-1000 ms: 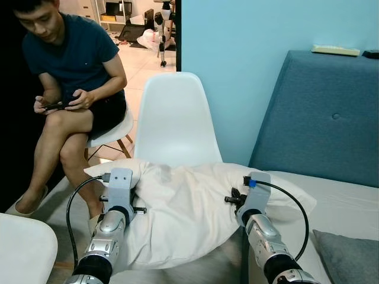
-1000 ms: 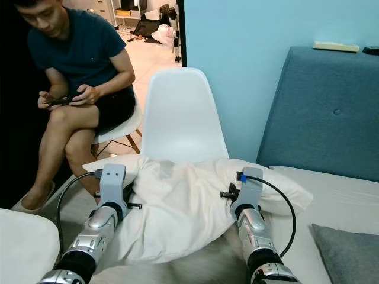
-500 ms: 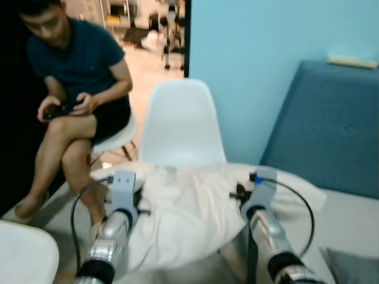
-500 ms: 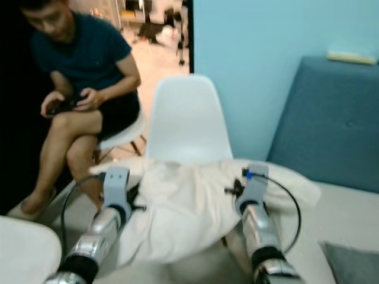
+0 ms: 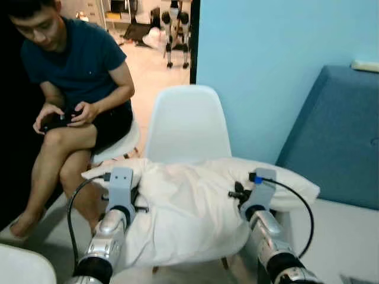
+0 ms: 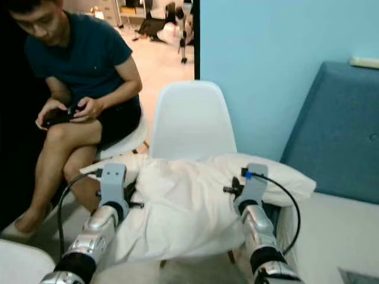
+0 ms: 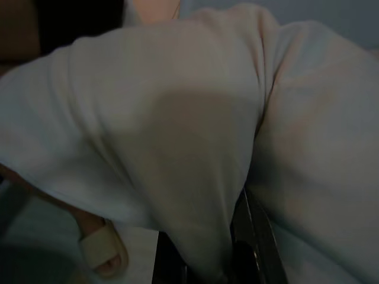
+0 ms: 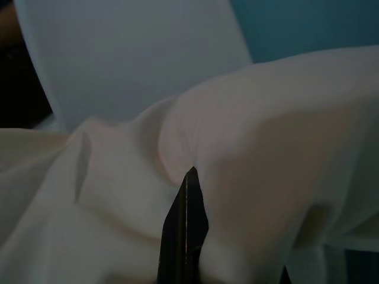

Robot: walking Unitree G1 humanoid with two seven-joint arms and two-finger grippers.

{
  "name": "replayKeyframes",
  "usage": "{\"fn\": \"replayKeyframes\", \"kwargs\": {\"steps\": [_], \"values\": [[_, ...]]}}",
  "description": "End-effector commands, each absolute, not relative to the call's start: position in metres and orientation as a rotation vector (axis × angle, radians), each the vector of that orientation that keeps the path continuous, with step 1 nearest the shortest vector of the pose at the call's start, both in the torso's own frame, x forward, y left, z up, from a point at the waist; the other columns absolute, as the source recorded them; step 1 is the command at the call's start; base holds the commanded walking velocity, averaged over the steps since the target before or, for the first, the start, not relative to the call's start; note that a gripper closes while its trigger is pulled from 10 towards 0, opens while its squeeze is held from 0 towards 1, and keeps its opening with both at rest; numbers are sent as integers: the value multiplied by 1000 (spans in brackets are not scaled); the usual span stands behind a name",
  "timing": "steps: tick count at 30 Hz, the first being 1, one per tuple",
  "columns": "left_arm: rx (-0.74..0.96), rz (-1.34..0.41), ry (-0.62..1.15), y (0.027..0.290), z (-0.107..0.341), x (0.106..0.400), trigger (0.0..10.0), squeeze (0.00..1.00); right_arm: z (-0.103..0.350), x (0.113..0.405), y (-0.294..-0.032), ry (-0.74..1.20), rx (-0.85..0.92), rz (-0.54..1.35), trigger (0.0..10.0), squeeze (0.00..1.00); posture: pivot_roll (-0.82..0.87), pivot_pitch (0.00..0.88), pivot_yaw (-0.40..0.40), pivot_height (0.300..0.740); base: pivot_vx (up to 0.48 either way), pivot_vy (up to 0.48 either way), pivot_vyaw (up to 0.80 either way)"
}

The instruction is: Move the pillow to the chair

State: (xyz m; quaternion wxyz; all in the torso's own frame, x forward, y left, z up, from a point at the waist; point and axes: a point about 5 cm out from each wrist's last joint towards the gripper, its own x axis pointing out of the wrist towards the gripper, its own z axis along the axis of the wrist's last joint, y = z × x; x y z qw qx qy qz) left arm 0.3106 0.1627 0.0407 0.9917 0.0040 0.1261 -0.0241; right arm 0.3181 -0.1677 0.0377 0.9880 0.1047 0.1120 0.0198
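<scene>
A large white pillow (image 5: 189, 204) hangs crumpled between my two arms, over the seat of a white plastic chair (image 5: 186, 121). The chair's back rises just behind it. My left gripper (image 5: 135, 200) is shut on the pillow's left part, its fingers (image 7: 251, 236) sunk in a fold of cloth. On the pillow's right part my right gripper (image 5: 238, 195) is also shut, and cloth drapes around one black finger (image 8: 185, 219). The chair seat is hidden under the pillow.
A person (image 5: 71, 89) sits on a second white chair (image 5: 118, 145) close at the left, legs crossed, holding a small device. A blue padded sofa back (image 5: 337, 136) and a pale cushion stand at the right. A light blue wall is behind.
The camera has moved toward the chair and turned a little. The pillow, held in both grippers throughout, now sits over the chair seat.
</scene>
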Motion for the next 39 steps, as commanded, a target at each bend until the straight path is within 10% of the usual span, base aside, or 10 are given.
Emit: {"fn": "replayKeyframes", "kwargs": {"steps": [1,32,39], "values": [[21,-60,221,162,47,313,10000,0,46,322,-161,175,223,54,10000,0,-41,28,33,740,315,0,0],[73,-105,209,145,54,326,10000,0,63,338,-168,150,134,62,10000,0,-50,72,27,740,85,0,0],[47,-389,105,112,70,329,10000,0,80,348,-174,82,136,24,10000,0,-49,77,34,740,0,0,0]]}}
